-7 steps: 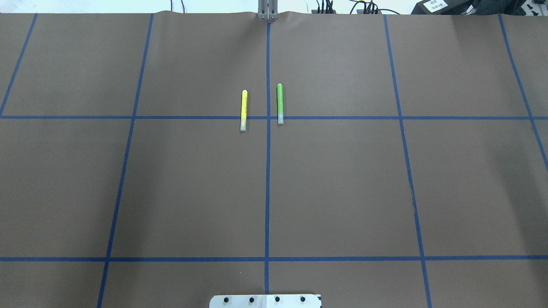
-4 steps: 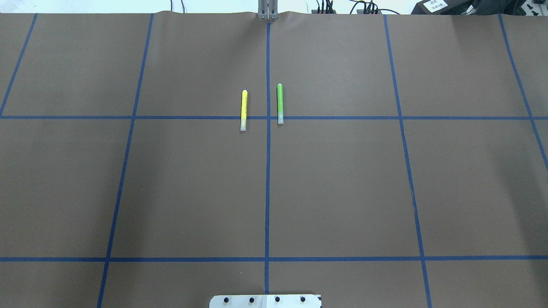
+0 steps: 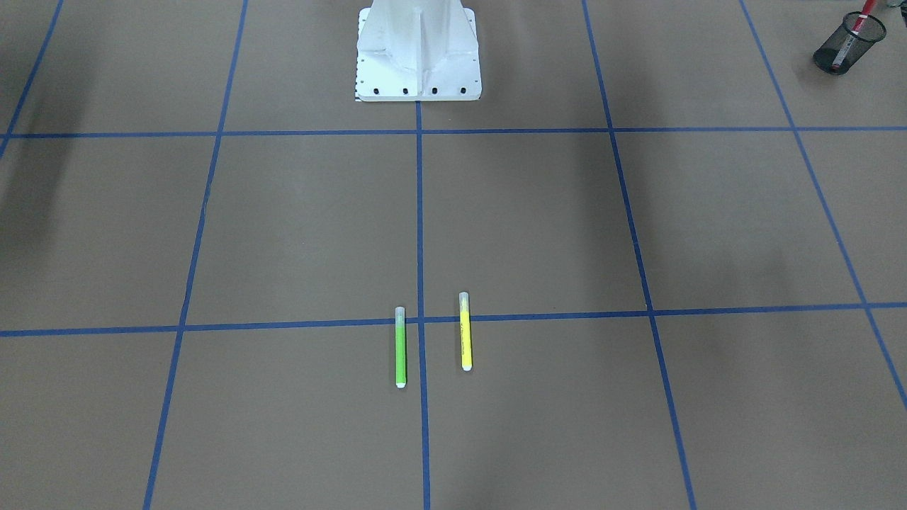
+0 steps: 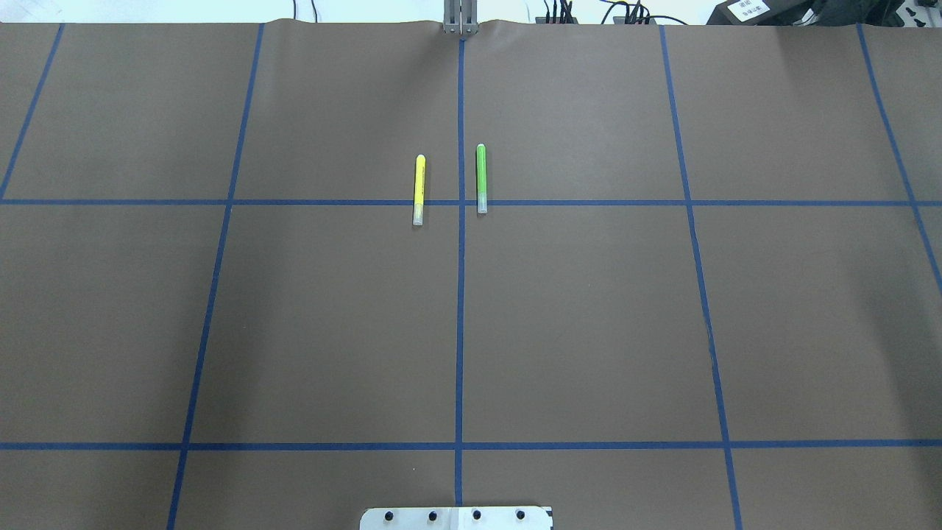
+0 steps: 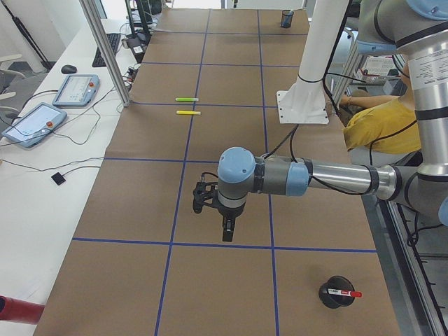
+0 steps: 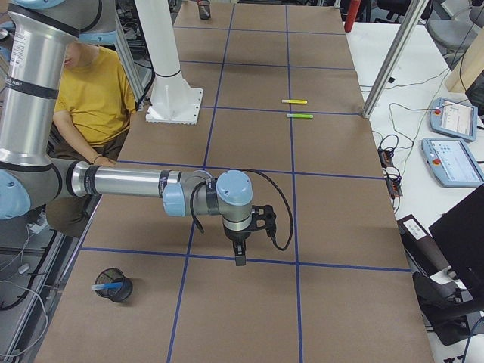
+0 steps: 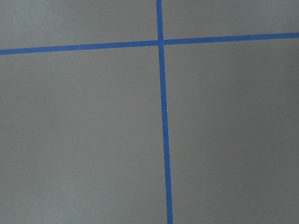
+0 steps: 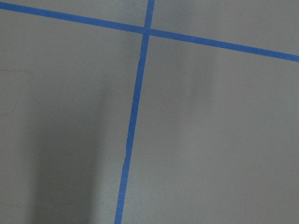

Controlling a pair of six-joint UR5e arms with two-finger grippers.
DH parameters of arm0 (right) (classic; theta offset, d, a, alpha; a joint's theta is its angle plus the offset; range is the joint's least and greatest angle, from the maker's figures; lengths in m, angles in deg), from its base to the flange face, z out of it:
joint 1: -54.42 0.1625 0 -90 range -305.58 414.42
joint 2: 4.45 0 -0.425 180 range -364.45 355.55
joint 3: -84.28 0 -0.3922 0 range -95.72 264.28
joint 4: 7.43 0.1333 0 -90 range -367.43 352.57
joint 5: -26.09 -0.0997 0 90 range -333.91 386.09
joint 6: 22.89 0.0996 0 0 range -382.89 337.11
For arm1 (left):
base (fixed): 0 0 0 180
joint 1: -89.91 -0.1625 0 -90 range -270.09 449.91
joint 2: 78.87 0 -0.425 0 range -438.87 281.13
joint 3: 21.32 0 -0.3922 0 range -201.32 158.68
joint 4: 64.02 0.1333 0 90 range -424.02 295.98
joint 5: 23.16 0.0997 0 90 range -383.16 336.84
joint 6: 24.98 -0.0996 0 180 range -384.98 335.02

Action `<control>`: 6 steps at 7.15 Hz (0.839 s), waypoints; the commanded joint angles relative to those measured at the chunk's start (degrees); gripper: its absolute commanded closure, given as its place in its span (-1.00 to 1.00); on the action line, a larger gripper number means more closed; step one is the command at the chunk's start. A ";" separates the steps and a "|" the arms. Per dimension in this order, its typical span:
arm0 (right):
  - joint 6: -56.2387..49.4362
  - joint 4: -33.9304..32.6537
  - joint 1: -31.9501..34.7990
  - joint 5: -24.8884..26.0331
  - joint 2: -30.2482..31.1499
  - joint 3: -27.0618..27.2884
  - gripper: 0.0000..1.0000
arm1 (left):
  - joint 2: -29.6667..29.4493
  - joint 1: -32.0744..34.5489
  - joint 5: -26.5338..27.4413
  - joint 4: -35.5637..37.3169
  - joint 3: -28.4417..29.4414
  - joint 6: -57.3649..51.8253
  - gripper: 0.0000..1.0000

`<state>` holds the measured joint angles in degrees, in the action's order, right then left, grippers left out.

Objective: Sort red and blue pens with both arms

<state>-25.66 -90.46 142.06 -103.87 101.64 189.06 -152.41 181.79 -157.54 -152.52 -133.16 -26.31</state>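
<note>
1. Find the red pen (image 5: 350, 294) in the left mesh cup (image 5: 329, 299), well out to the left of the white pedestal (image 5: 302, 105) and about level with it. Leans there with its red end over the rim.
2. Find the blue pen (image 6: 110, 286) in the right mesh cup (image 6: 121, 296), mirrored well out to the pedestal's right, with a pale end poking past the rim.
3. Reads as sorted already: one colour per cup and one cup on each arm's side, probably so that neither arm has to reach across the pedestal's centre line.
4. Note the left gripper (image 5: 227, 236) pointing straight down over bare brown paper, left of the pedestal and further onto the table than the left cup. Shows only from the table's end, so cannot tell whether parted or closed. Appears to carry nothing.
5. Note the right gripper (image 6: 240, 257) in the matching spot right of the pedestal, also aimed down at bare paper. Again cannot tell whether parted or closed.
6. Expect only blue tape (image 7: 161, 116) and paper in both wrist views, which fits arms parked away from the cups.
7. Leave the yellow marker (image 4: 419, 189) and green marker (image 4: 481, 179) alone. Lie parallel and near each other, straight out in front of the pedestal on either side of the centre tape, and look like decoys rather than task colours.
</note>
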 commanded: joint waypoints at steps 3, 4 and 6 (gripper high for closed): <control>0.05 0.06 -0.01 -0.90 -0.45 0.60 -1.00 | -0.02 -0.03 -0.10 0.00 0.14 -0.07 -1.00; 0.05 0.06 -0.01 -1.86 -0.53 0.69 -1.00 | -0.02 -0.03 -0.10 0.00 0.14 -0.07 -1.00; 0.05 0.15 -0.01 -1.96 -0.62 1.30 -1.00 | -0.02 -0.03 -0.10 0.00 0.05 -0.16 -1.00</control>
<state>-25.66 -90.34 142.05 -105.65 101.07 189.90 -152.43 181.76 -157.64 -152.53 -133.04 -26.40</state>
